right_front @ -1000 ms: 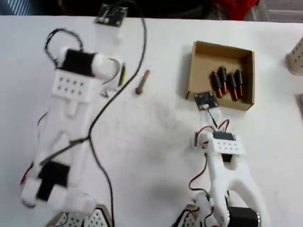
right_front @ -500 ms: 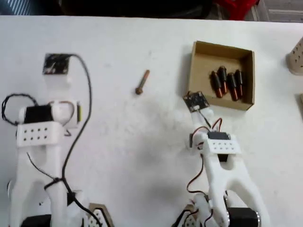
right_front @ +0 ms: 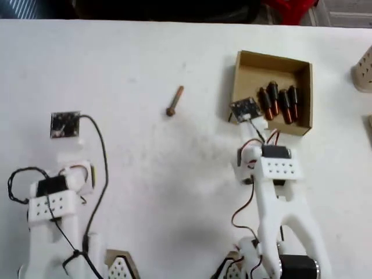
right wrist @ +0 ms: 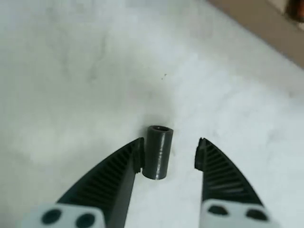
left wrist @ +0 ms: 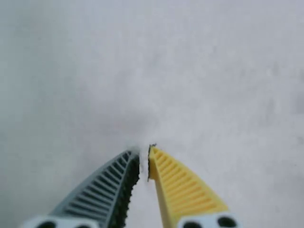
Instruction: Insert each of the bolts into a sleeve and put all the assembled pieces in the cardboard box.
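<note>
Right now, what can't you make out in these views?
Right wrist view: sleeve sits close by one finger of the right gripper; touching or apart, cannot tell.
Right wrist view: box cut off by the edge, contents blurred.
High view: four pieces in the box too small to judge whether fully assembled; the right arm's board covers the box's near corner.

The table [right_front: 174, 174] has a matt white, faintly mottled top. The cardboard box [right_front: 244, 67] is dull brown card. The bolt [right_front: 174, 101] looks like coppery metal with a soft sheen. The sleeve [right wrist: 157, 152] is dark and smooth with a slight gloss. The left gripper [left wrist: 144, 156] and right gripper [right wrist: 169, 154] have ribbed matt plastic fingers.
</note>
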### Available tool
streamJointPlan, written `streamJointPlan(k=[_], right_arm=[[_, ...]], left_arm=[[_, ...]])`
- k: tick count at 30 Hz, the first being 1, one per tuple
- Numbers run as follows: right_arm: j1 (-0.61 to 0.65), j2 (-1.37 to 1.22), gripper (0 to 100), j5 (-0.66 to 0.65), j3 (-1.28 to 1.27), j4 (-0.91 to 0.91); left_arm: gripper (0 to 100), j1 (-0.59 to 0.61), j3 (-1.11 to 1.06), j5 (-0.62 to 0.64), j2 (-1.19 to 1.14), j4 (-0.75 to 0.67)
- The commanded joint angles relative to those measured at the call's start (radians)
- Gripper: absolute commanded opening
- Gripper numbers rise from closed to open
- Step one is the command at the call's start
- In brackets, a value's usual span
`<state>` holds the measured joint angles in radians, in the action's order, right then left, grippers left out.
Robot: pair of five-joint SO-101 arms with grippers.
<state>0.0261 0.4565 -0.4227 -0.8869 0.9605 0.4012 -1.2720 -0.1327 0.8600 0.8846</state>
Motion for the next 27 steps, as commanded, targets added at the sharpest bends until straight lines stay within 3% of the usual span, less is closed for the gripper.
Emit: streamJointPlan(k=[1, 9, 14, 19, 27], right_arm=[[0.027, 0.024, 15.2, 0.143, 0.158, 0.048], [0.325, 0.024, 15.2, 0.387, 0.184, -0.058], [0.469, 0.024, 15.2, 0.425, 0.183, -0.134], [0.499, -0.021, 15.2, 0.425, 0.183, -0.341], [0.526, -0.424, 15.2, 0.43, 0.296, -0.633]], left_arm=[[7, 0.059, -0.032, -0.012, 0.039, -0.054], [7, 0.099, -0.054, -0.014, 0.035, -0.074], [7, 0.122, -0.049, -0.012, 0.035, -0.08], [7, 0.182, -0.049, -0.008, 0.035, -0.114], [7, 0.182, -0.051, -0.009, 0.035, -0.114]])
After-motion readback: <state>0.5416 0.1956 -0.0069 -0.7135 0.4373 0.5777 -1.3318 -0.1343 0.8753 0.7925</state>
